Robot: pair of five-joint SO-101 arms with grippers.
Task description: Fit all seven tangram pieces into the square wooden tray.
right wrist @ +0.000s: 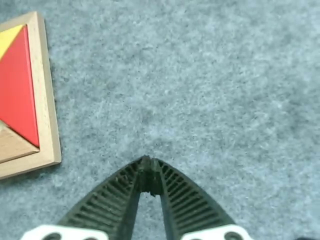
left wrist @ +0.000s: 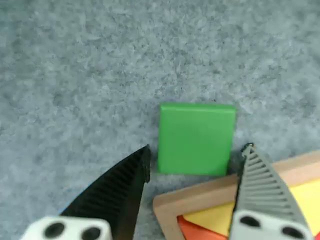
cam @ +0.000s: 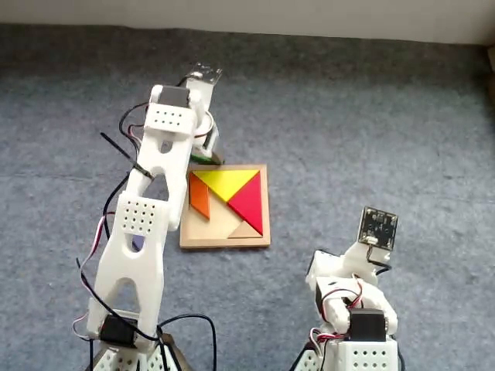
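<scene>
My left end effector [left wrist: 196,149] is released. Its jaws are spread to either side of the green square piece [left wrist: 196,137], which lies flat on the bench [left wrist: 100,60] just beyond the far left corner of the wooden tray [left wrist: 200,192]. This straddle aligns both jaws with the piece's parallel edges, ready for a pinch. The tray already holds a yellow piece [cam: 224,184], a red piece [cam: 249,202] and an orange piece [cam: 199,199]. My right end effector [right wrist: 149,162] is clenched on nothing and sits near right of the tray, apart from the work.
</scene>
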